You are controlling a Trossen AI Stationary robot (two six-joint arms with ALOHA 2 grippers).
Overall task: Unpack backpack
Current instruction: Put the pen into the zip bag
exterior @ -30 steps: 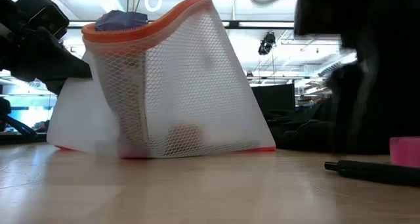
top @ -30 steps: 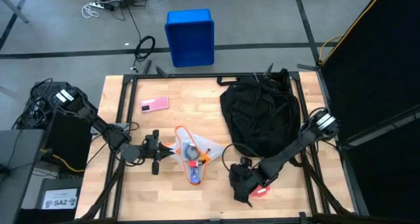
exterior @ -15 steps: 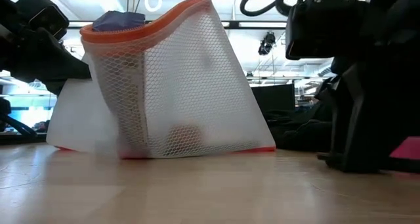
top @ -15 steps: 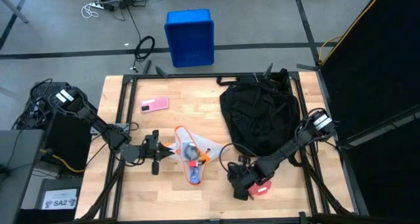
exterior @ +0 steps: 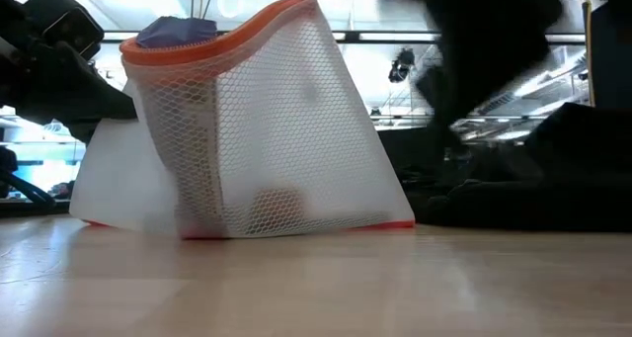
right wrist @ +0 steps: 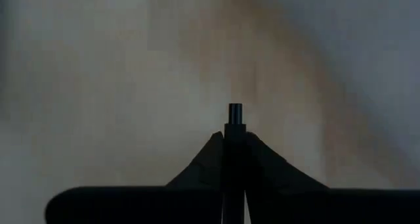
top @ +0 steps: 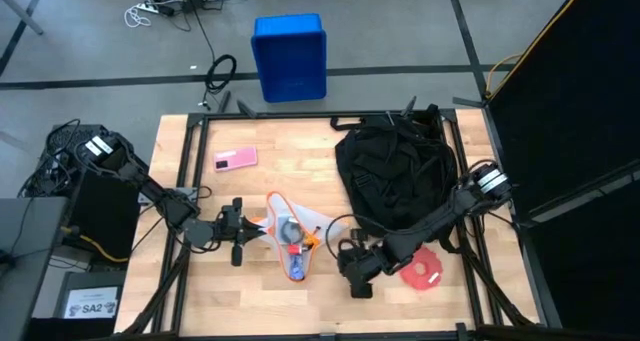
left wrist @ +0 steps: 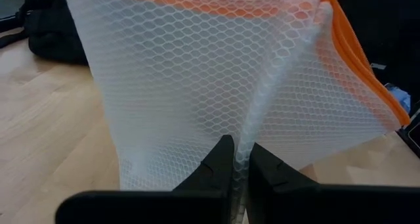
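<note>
Black backpack (top: pixel 397 176) slumped, straps splayed

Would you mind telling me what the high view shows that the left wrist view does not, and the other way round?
Only the high view shows the blue crate on the floor, the pink card, the red disc and the right hand beside it.

Only the left wrist view shows the honeycomb pattern of the netting pinched between the left hand's fingers.

Both show the orange-trimmed mesh pouch, the black backpack and the wooden table.
</note>
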